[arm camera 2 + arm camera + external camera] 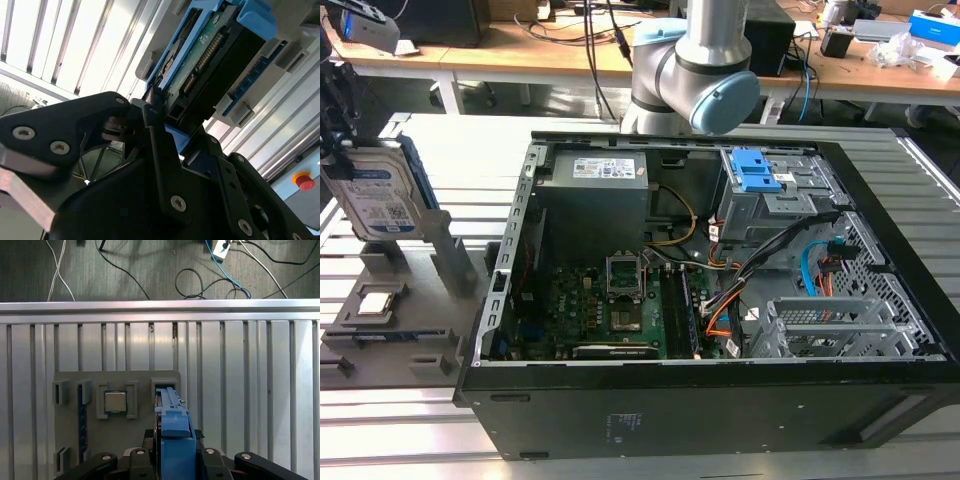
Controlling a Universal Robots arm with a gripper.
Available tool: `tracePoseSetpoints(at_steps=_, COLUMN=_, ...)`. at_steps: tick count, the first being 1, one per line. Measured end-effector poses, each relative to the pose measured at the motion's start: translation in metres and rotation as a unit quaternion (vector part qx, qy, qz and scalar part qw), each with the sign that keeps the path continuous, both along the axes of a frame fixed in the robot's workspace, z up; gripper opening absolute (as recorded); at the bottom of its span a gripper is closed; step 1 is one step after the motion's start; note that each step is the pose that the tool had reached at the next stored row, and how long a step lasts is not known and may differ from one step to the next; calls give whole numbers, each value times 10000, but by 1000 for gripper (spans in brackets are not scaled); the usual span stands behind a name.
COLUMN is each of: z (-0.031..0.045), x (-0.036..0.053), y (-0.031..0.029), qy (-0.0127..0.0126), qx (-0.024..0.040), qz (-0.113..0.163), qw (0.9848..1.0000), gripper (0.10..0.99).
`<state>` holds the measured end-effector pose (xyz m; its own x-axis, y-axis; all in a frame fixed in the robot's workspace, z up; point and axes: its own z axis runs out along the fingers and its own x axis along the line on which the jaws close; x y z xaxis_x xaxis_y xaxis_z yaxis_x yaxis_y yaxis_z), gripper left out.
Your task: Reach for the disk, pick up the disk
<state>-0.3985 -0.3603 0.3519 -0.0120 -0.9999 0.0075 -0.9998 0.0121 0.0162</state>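
Both wrist views show the gripper (175, 464) clamping the disk (174, 432); the exterior view shows its label (382, 205).

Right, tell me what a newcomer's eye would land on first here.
The big open computer case sits mid-frame in the exterior view, its boards and cables bare. At that view's left the disk stands on edge, blue-bracketed, clamped in the gripper above a grey holder plate with a CPU chip seated in it.
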Motion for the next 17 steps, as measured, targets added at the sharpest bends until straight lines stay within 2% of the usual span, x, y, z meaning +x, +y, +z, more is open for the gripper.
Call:
tracePoseSetpoints(at_steps=4, z=110, x=-1, y=3, qy=0, qx=0, qz=-1, qw=10000, gripper=365)
tracePoseSetpoints(at_steps=17, z=300, x=0, y=6, qy=0, qx=0, qz=-1, qw=10000, gripper=365)
